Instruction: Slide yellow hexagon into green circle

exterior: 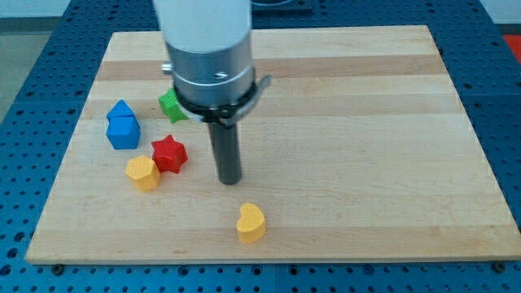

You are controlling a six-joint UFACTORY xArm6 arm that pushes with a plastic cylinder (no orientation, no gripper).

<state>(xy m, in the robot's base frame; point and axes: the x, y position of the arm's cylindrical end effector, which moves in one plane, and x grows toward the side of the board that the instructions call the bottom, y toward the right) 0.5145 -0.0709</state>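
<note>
The yellow hexagon (142,172) lies at the lower left of the wooden board, touching the red star (169,153) at its upper right. A green block (171,105) sits further up and is partly hidden behind the arm's grey body, so I cannot make out its shape. My tip (230,181) stands on the board about a hundred pixels to the right of the yellow hexagon and clear of the red star. It touches no block.
Two blue blocks (123,124) stand together at the left, above the yellow hexagon. A yellow heart (251,222) lies near the board's bottom edge, just below and right of my tip. The arm's wide body (207,49) hides the board's upper middle.
</note>
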